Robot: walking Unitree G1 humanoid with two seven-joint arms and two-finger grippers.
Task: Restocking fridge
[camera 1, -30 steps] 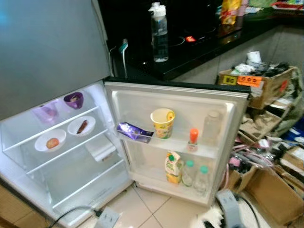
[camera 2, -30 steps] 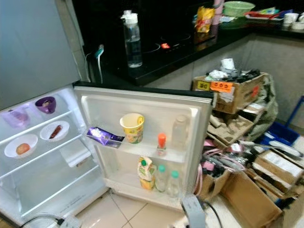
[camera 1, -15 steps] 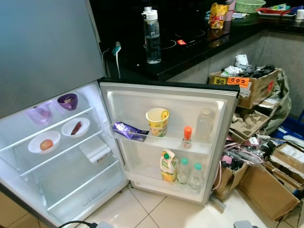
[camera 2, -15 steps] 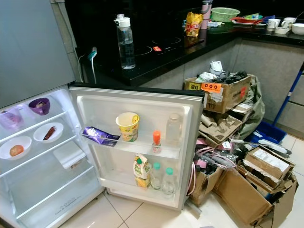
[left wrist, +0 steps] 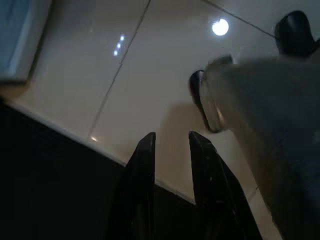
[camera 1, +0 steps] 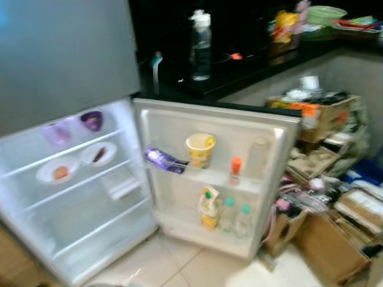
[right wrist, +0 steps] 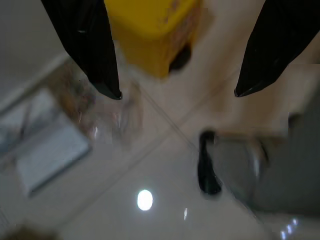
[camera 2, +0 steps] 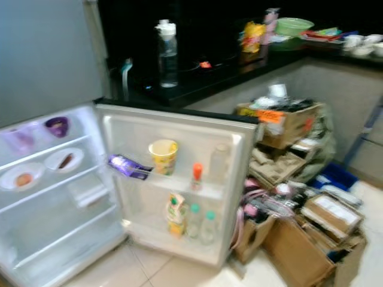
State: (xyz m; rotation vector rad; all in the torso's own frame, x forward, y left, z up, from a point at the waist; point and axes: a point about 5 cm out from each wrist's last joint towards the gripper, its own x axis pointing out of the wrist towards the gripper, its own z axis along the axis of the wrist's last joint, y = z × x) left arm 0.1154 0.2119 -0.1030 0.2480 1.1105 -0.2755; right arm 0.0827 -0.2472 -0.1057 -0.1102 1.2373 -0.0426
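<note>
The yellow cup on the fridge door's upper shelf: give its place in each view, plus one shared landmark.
Left eye view: the yellow cup stands on the door's upper shelf, just right of the purple packet.
Right eye view: same shelf, left of centre.
Left wrist view: floor tiles under the left gripper; no cup.
Right wrist view: floor under the right gripper; no cup.
Shared landmark: the orange-capped bottle to the cup's right.

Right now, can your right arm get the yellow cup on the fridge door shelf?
Probably not yet. The right gripper hangs low with its jaws wide open, pointing down at the floor tiles, far from the yellow cup. The fridge door stands open and nothing blocks the cup, so raising the arm should do it.
</note>
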